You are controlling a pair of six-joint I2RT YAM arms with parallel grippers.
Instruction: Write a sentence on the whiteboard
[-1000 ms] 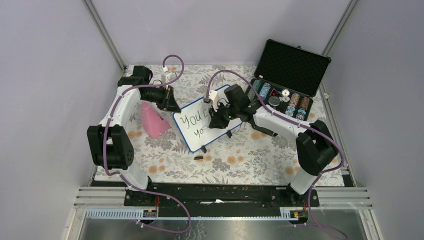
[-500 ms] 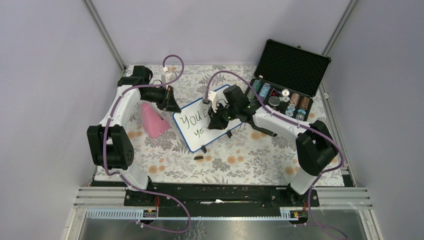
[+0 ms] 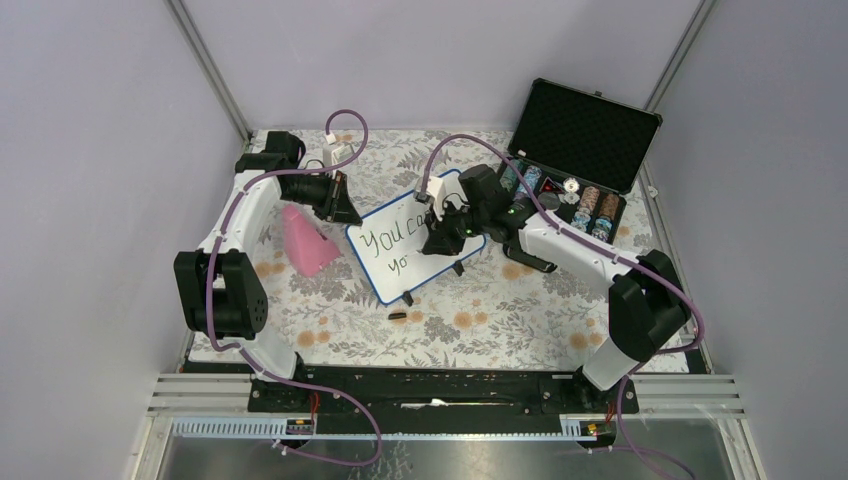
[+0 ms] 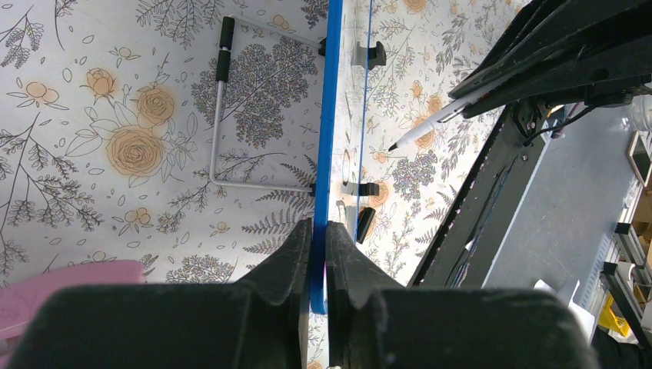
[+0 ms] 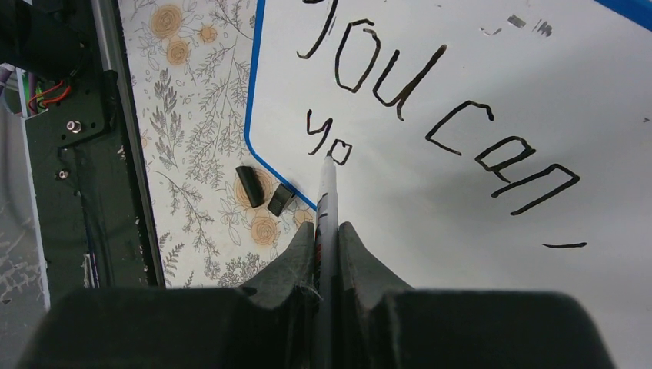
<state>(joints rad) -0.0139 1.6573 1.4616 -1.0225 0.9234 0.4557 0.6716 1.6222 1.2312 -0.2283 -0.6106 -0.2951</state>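
The whiteboard with its blue frame stands tilted on the floral table. My left gripper is shut on the board's upper left edge; in the left wrist view its jaws pinch the blue frame edge-on. My right gripper is shut on a white marker whose dark tip is held clear of the board near the small "yo". The sentence reads "You can," on the top line, with "yo" begun below it. The marker also shows past the frame in the left wrist view.
A pink wedge-shaped object lies left of the board. An open black case with chips stands at the back right. A small black cap lies in front of the board. The board's wire stand and a clip foot show.
My right arm has moved up slightly, carrying the marker away from the board. The left gripper and the board have not moved.
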